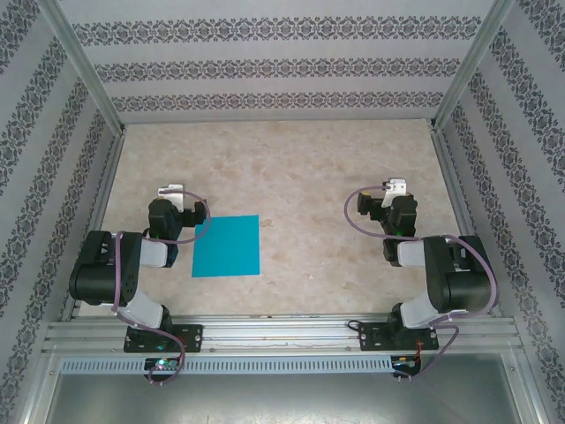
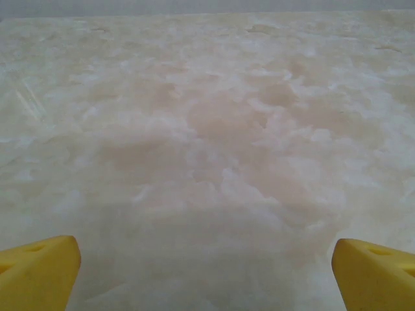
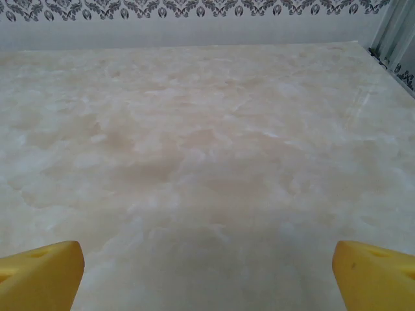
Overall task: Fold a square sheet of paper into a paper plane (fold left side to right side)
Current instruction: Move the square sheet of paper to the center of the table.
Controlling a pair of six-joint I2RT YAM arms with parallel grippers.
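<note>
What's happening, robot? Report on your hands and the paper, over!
Left hand open, empty. Right hand open, empty. Paper flat on table, unfolded, left of centre. Nothing lying on it.

The square sheet of paper (image 1: 228,246) is smooth, matt teal; the tabletop (image 1: 291,168) looks marbled, faintly glossy; the frame rails (image 1: 282,334), ribbed metal.

Beige marbled table (image 1: 335,185) carries a flat square sheet of paper (image 1: 228,246)

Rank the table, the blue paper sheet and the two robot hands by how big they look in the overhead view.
Largest: the table
Then: the square sheet of paper
Smallest: the left hand and right hand, too alike to rank
</note>
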